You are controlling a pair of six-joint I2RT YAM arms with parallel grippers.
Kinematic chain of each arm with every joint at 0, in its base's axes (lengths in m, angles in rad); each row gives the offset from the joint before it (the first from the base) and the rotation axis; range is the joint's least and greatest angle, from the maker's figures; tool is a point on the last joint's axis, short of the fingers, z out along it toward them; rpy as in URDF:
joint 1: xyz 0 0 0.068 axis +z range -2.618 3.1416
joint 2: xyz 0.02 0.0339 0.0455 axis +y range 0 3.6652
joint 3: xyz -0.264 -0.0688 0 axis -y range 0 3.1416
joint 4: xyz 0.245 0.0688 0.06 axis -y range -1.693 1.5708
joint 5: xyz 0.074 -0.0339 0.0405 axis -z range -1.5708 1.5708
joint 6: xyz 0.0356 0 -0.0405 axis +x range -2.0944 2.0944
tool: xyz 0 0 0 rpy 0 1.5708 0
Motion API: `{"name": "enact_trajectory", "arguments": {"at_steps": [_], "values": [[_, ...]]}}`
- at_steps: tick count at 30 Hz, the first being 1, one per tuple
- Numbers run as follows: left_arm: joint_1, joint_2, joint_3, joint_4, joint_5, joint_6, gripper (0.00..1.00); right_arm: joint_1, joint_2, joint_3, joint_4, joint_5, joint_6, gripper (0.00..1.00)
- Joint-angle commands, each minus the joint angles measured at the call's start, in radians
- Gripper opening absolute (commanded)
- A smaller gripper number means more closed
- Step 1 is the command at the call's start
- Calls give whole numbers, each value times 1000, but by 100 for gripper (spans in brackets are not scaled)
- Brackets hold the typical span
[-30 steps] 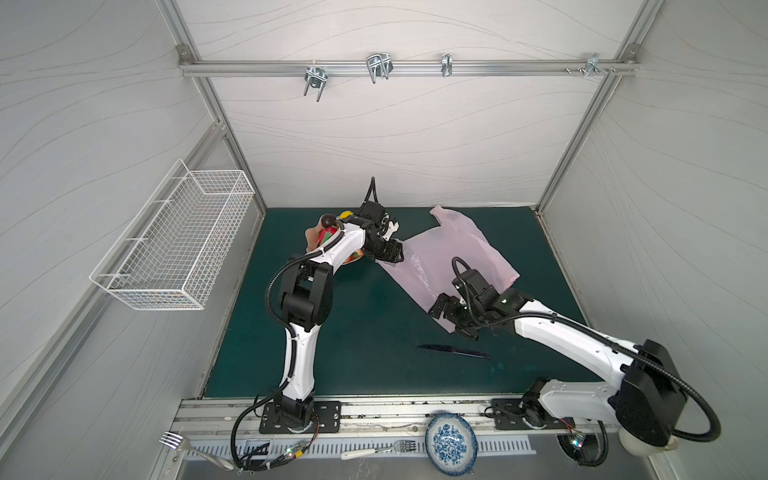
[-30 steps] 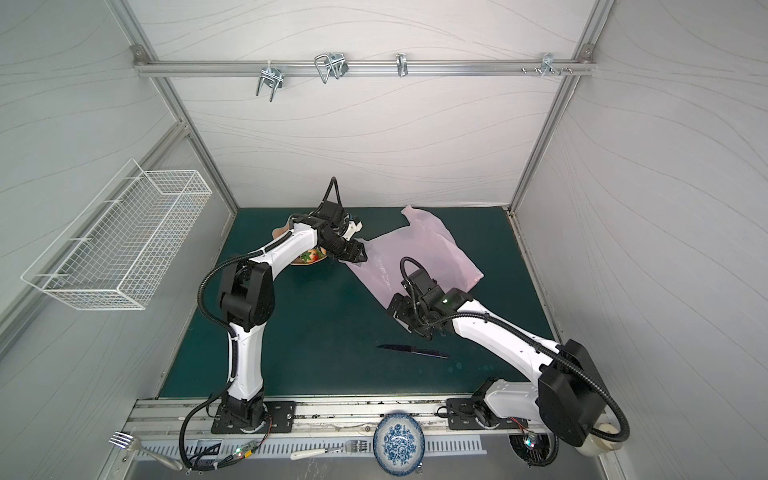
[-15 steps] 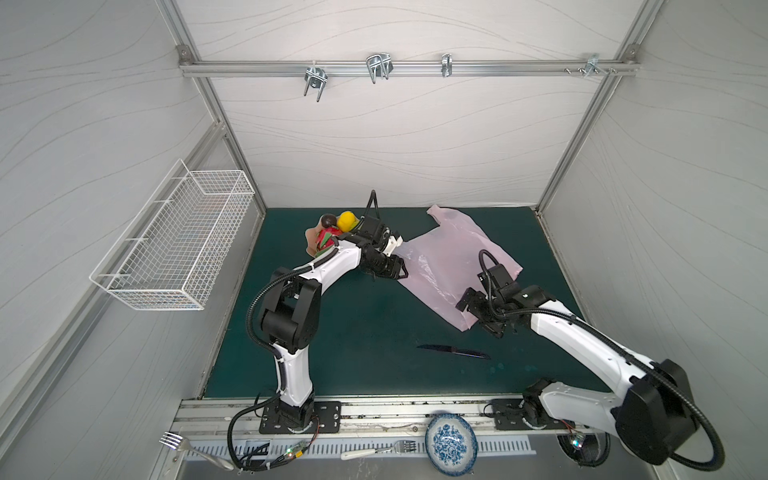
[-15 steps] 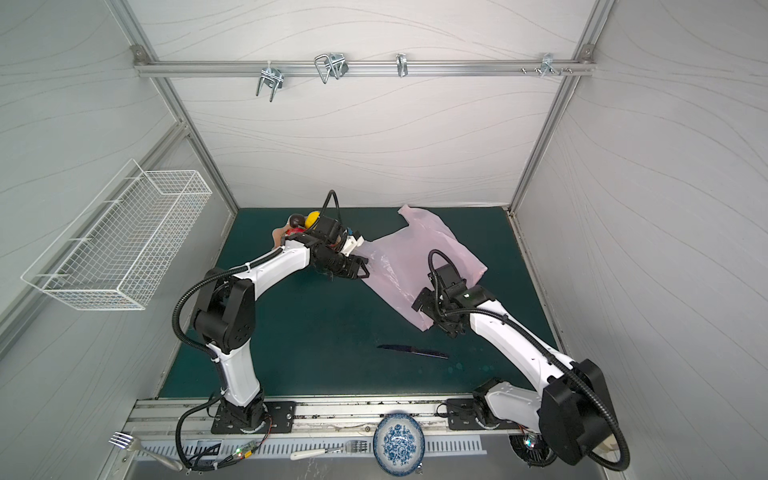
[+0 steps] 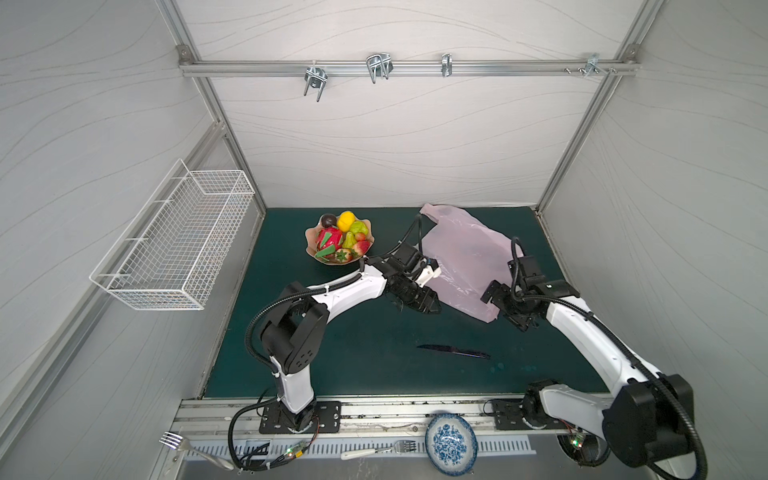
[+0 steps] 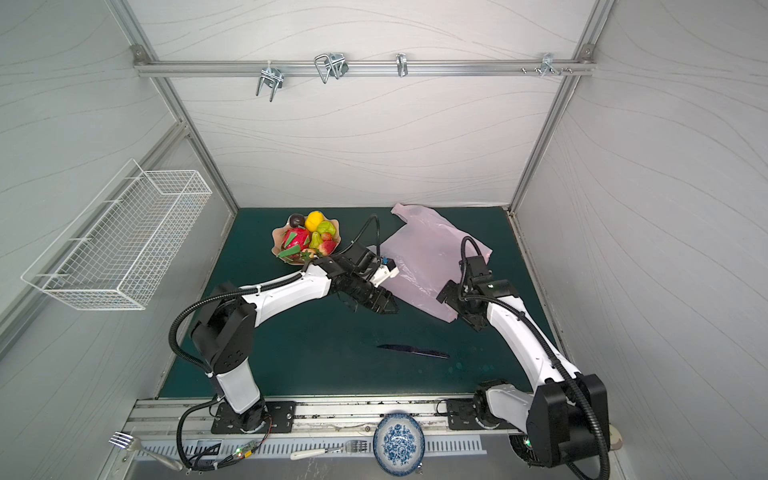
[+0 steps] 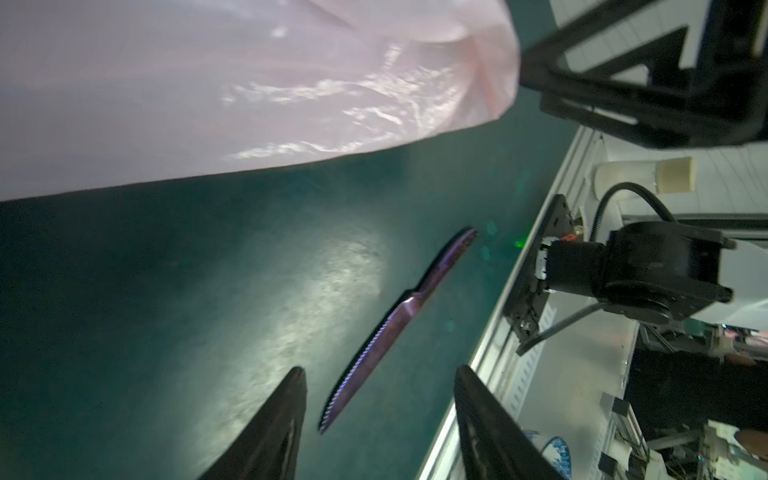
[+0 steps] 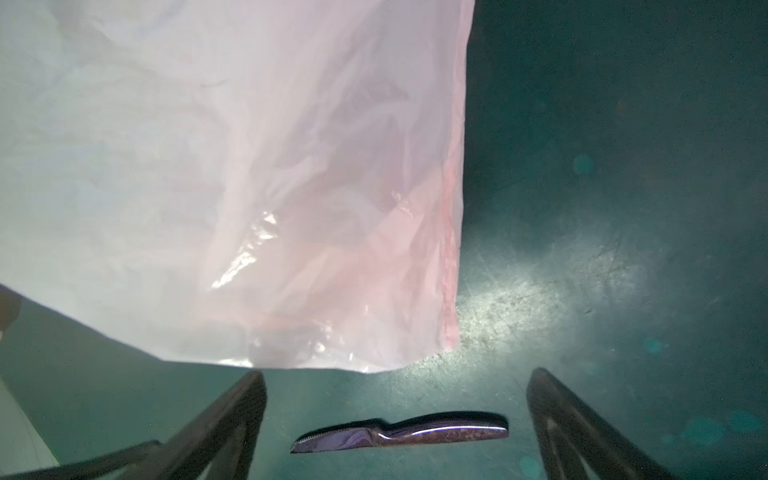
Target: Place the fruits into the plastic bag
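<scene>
The fruits [image 5: 338, 243] [image 6: 307, 243] are heaped in a peach scalloped bowl [image 5: 308, 246] at the back left of the green mat. The pale pink plastic bag [image 5: 465, 266] [image 6: 428, 266] lies flat to the right of them. My left gripper [image 5: 430, 307] [image 6: 388, 307] [image 7: 379, 370] hangs open and empty by the bag's near left edge. My right gripper [image 5: 505, 311] [image 6: 459, 309] [image 8: 395, 374] stands wide open at the bag's near corner [image 8: 415, 357], holding nothing. In the left wrist view bare mat and the knife lie just ahead of my fingers, with the bag across the top.
A dark purple knife [image 5: 453, 351] [image 6: 413, 351] [image 7: 399, 324] [image 8: 399, 436] lies on the mat in front of both grippers. A white wire basket [image 5: 178, 237] hangs on the left wall. A blue patterned plate [image 5: 451, 440] and forks [image 5: 378, 449] sit on the front rail.
My left gripper left the fruit bowl and swung right and forward to the bag's near edge, closing a little. My right gripper slid right along the bag to its near corner.
</scene>
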Motion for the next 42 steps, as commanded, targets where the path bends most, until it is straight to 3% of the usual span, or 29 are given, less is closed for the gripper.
{"name": "enact_trajectory", "arguments": {"at_steps": [1, 5, 11, 13, 14, 17, 21, 26, 32, 42], "values": [[-58, -47, -4, 94, 48, -52, 59, -43, -40, 74, -65, -4, -74, 99], [-83, -118, -31, 188, 86, -132, 62, -61, -54, 157, -99, -19, -94, 99], [-82, -262, -21, 151, 58, -154, 67, -33, -53, 290, -133, -73, -118, 99], [-65, -323, -21, 108, -26, -163, 74, 13, -39, 343, -151, -62, -120, 99], [-45, -350, -21, 71, -123, -174, 79, 40, -32, 365, -156, -56, -120, 99], [71, -346, 16, -87, -317, -173, 91, 100, -27, 401, -161, -49, -112, 99], [166, -214, 145, -245, -518, -22, 99, 161, -60, 406, -160, -48, -91, 99], [244, -6, 329, -307, -637, 122, 99, 234, -118, 379, -193, -43, -77, 99], [287, 120, 389, -167, -595, 244, 99, 326, -196, 324, -260, -6, -37, 99], [311, 246, 400, -87, -237, 342, 98, 363, -233, 337, -338, 24, -45, 99]]}}
